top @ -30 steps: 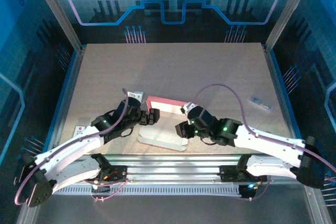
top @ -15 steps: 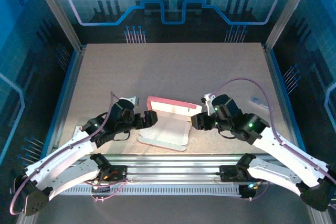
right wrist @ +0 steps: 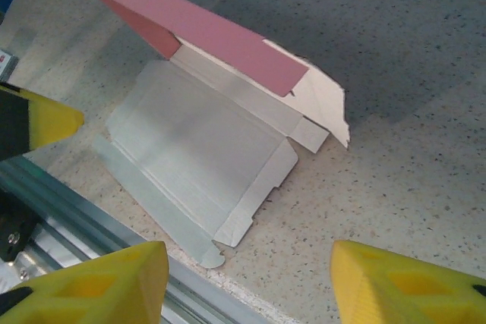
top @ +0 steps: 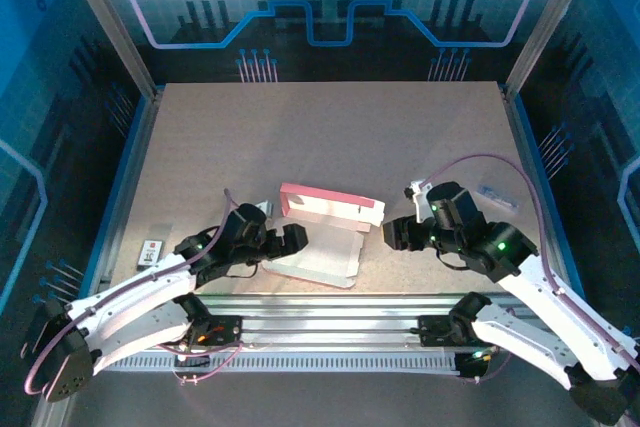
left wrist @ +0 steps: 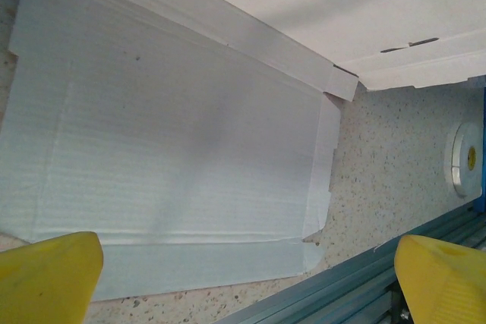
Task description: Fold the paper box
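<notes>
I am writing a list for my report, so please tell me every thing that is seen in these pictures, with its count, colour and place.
thin pink cardboard paper box with a whitish inner face: one, pink and whitish, near middle of the table, one pink panel raised
small grey card with a red mark: one, grey and red, near left corner of the table
small pale bluish thing: one, right side of the table, too small to name
small white round disc: one, white with a yellow centre, on the table near the box
speckled beige table: one
left tool: one, black with yellow fingers, open, at the box's left end
right tool: one, same colours, open, right of the box
</notes>
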